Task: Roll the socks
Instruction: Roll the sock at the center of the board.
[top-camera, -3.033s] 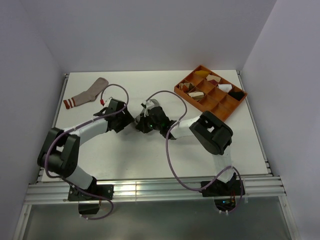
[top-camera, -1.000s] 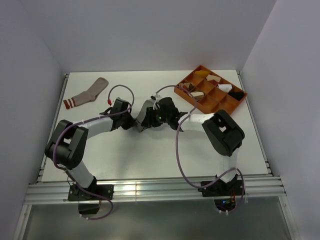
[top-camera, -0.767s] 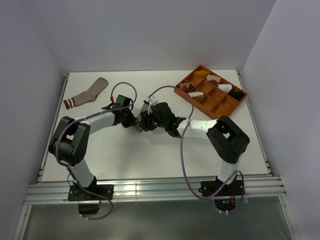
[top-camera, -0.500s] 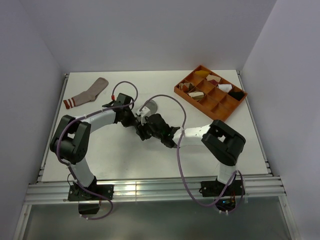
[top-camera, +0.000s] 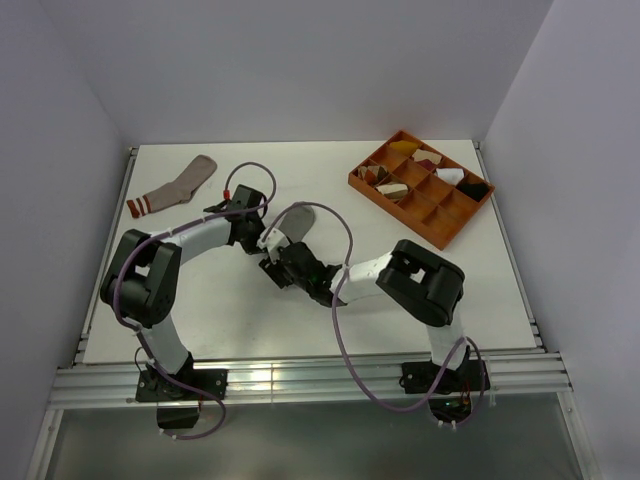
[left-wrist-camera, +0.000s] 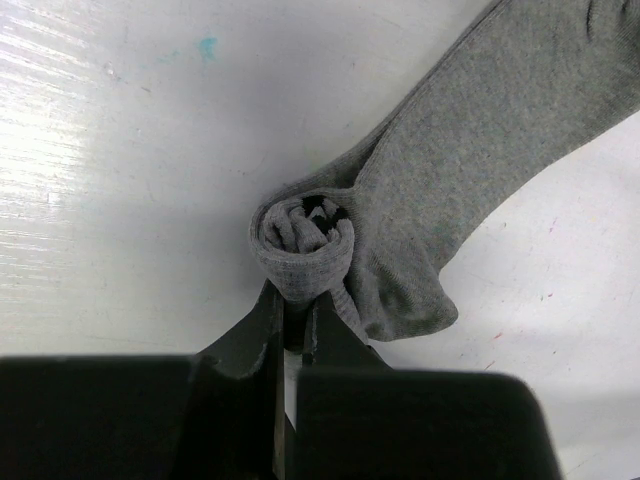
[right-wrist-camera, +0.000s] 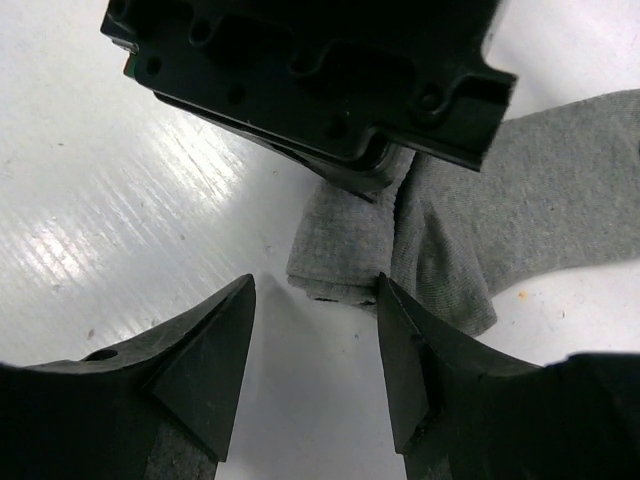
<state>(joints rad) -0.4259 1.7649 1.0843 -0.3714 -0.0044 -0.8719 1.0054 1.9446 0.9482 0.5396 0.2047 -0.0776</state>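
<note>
The grey sock (top-camera: 298, 217) lies mid-table, its cuff end wound into a small roll (left-wrist-camera: 303, 240) and the rest stretching away (left-wrist-camera: 480, 140). My left gripper (left-wrist-camera: 294, 312) is shut on the near side of that roll; in the top view the left gripper (top-camera: 260, 238) sits at the sock's left end. My right gripper (right-wrist-camera: 315, 298) is open, and the roll (right-wrist-camera: 345, 245) lies just beyond its fingertips, with the right one close against the cloth. It comes in from the near side (top-camera: 275, 264). The pinkish-tan sock (top-camera: 176, 186) lies flat at the far left.
An orange divided tray (top-camera: 447, 224) with small cloth bundles stands at the back right. The left gripper's black body (right-wrist-camera: 300, 70) fills the top of the right wrist view, close above the roll. Grey walls close in the table on three sides.
The right gripper has opened and turned nearly in place by the grey sock, baring the sock. The left gripper has shut on the roll, hardly moving.
</note>
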